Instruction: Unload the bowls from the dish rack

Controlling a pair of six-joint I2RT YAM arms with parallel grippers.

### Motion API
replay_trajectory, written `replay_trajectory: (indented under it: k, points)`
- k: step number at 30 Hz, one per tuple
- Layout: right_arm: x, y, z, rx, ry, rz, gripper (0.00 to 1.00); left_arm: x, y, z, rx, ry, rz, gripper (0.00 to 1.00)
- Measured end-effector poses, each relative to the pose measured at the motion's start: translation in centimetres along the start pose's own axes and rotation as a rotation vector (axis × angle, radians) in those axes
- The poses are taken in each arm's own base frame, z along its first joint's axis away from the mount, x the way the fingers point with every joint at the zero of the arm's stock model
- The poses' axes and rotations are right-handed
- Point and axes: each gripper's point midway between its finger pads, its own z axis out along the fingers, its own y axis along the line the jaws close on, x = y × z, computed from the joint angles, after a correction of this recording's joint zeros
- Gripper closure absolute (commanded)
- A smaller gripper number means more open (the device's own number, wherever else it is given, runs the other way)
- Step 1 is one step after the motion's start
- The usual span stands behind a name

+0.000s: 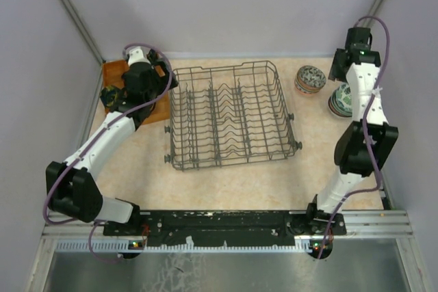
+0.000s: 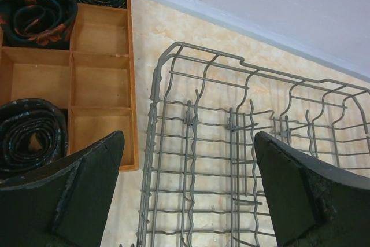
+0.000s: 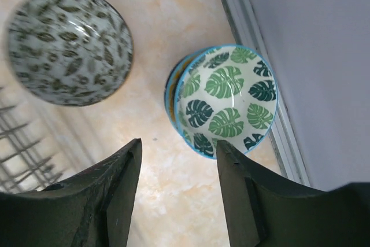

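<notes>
Hovering half parted, the right fingers (image 3: 113,195) hold nothing above the leaf-print bowls (image 3: 228,99). The left fingers (image 2: 69,195) stand wide and empty over the dish rack (image 2: 151,143).

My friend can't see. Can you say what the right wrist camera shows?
A stack of bowls with green leaves sits on the table beside a grey leafy bowl. The right claw hangs open and empty above them.

Bowls (image 1: 310,78) sit right of the dish rack (image 1: 233,115), tray (image 2: 95,40) left.
</notes>
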Motion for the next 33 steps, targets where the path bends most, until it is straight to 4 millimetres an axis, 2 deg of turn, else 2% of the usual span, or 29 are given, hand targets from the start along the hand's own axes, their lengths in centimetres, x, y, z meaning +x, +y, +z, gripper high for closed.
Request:
replay_trajectory:
  k: [3, 6, 8, 9, 10, 11, 13, 15, 19, 24, 30, 33]
  points:
    - [-2.1, 1.0, -3.8, -0.027, -0.110, 0.000, 0.43, 0.2, 0.3, -0.1, -0.018, 0.003, 0.016, 0.01]
    - [-3.7, 3.4, -7.8, -0.089, -0.222, -0.018, 0.38, 0.3, 0.7, -0.1, -0.038, 0.005, 0.031, 0.01]
    - [-4.0, 5.2, -10.1, -0.145, -0.283, -0.031, 0.36, 0.3, 0.9, -0.1, -0.048, 0.003, 0.034, 0.01]
    - [-4.0, 6.3, -11.3, -0.186, -0.318, -0.040, 0.32, 0.5, 1.1, 0.0, -0.055, 0.004, 0.036, 0.01]
    - [-3.8, 7.1, -12.1, -0.217, -0.338, -0.043, 0.22, 0.6, 1.2, 0.0, -0.057, 0.005, 0.038, 0.01]
    - [-3.4, 8.0, -12.9, -0.256, -0.359, -0.047, 0.05, 0.8, 1.3, 0.0, -0.060, 0.009, 0.041, 0.01]
    - [-2.6, 9.5, -14.1, -0.326, -0.388, -0.044, 0.01, 1.2, 1.6, 0.0, -0.066, 0.017, 0.045, 0.01]
    - [-1.7, 10.4, -14.8, -0.380, -0.410, -0.040, 0.01, 1.5, 1.7, -0.1, -0.068, 0.022, 0.047, 0.01]
    - [-0.5, 10.7, -15.5, -0.435, -0.446, 0.003, 0.01, 1.1, 1.7, -0.6, -0.061, 0.009, 0.042, 0.01]
    - [1.0, 10.1, -15.6, -0.441, -0.472, 0.076, 0.01, 0.2, 1.6, -1.8, -0.038, -0.021, 0.028, 0.01]
    - [3.2, 8.8, -14.9, -0.406, -0.490, 0.176, 0.01, -0.2, 2.0, -3.6, -0.017, -0.054, 0.013, 0.01]
    - [4.4, 9.1, -15.2, -0.448, -0.502, 0.201, 0.01, -0.7, 2.3, -4.6, -0.014, -0.077, 0.006, 0.01]
